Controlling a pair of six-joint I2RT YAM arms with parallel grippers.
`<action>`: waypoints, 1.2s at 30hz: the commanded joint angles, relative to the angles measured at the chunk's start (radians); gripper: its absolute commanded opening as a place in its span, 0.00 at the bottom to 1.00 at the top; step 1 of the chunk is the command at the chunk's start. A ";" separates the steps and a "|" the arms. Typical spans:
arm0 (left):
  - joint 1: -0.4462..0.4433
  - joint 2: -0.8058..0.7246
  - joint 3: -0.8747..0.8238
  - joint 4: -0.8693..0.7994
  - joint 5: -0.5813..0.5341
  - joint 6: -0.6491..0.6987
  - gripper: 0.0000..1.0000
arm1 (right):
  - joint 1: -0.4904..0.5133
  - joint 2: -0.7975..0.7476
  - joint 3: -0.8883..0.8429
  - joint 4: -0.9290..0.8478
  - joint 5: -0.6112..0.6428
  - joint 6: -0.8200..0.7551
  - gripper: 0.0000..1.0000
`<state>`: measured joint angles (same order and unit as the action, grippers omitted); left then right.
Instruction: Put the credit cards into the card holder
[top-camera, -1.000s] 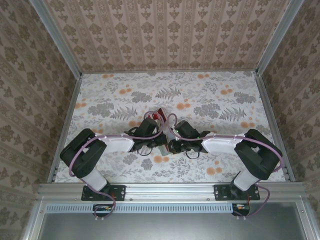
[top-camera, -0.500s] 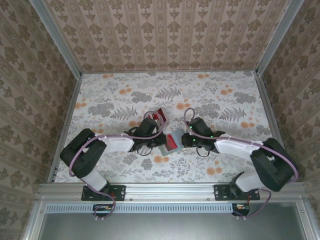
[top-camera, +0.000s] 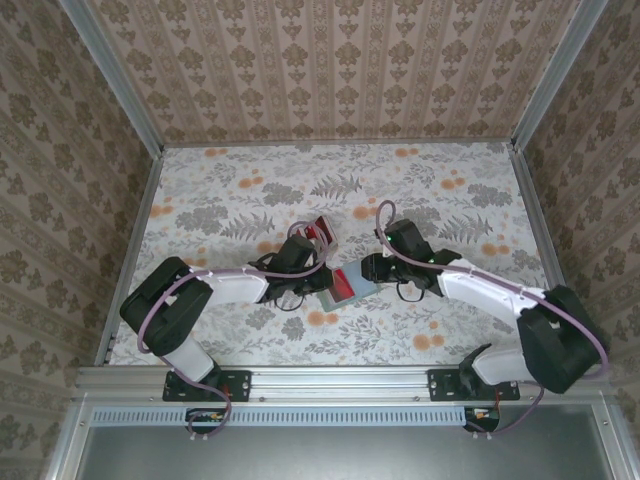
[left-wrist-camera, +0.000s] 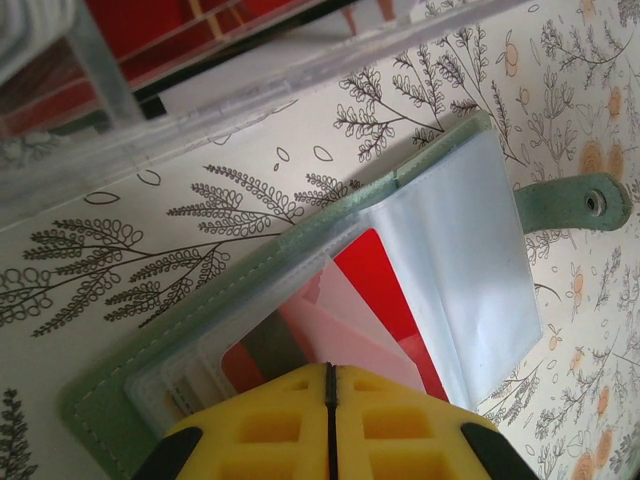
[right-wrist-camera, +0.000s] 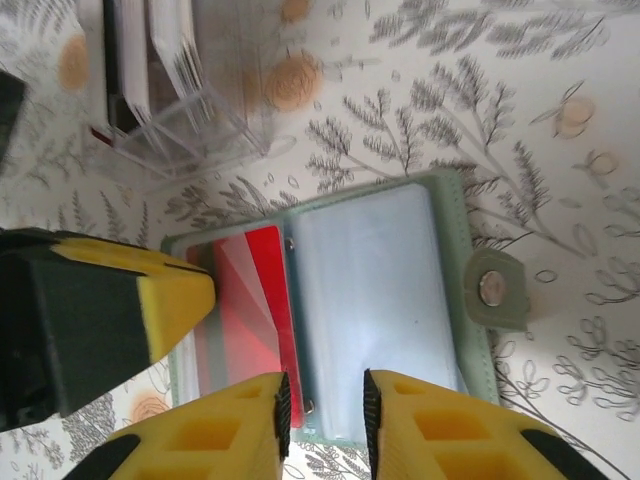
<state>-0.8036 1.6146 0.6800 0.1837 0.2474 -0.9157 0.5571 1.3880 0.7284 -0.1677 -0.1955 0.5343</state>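
The card holder (top-camera: 362, 291) lies open on the table between both grippers, its grey-green edge (left-wrist-camera: 100, 400) and snap strap (left-wrist-camera: 575, 200) showing. A red credit card (left-wrist-camera: 385, 270) sits under the pale clear sleeves of its left page, also seen from the right wrist (right-wrist-camera: 265, 290). My left gripper (left-wrist-camera: 330, 370) is shut, and its yellow tips rest on that left page with nothing between them. My right gripper (right-wrist-camera: 322, 385) hovers over the holder's spine (right-wrist-camera: 300, 330) with its jaws a little apart and nothing held. From above, the left gripper (top-camera: 318, 283) and right gripper (top-camera: 366, 272) flank the holder.
A clear plastic box (top-camera: 320, 230) with red and white items inside stands just behind the holder, close to the left gripper (right-wrist-camera: 150, 300); the box (right-wrist-camera: 180, 100) is also in the right wrist view. Flowered table surface (top-camera: 450, 200) stretches to the back and both sides, ringed by walls.
The right gripper has drawn back to the right, off the holder's left page, and its jaws have parted. The red card now lies in the holder. The left gripper has stayed put.
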 joint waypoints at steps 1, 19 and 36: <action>0.008 -0.008 0.010 -0.095 -0.016 0.035 0.08 | 0.004 0.087 0.017 -0.016 -0.047 0.000 0.35; 0.007 0.001 0.013 -0.093 -0.006 0.038 0.08 | 0.026 0.157 0.025 -0.021 0.031 -0.004 0.41; 0.005 0.022 0.031 -0.092 0.004 0.043 0.08 | 0.052 0.093 0.067 -0.042 0.006 -0.009 0.34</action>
<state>-0.8036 1.6150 0.6964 0.1501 0.2478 -0.8967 0.6006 1.5070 0.7593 -0.1917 -0.1658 0.5301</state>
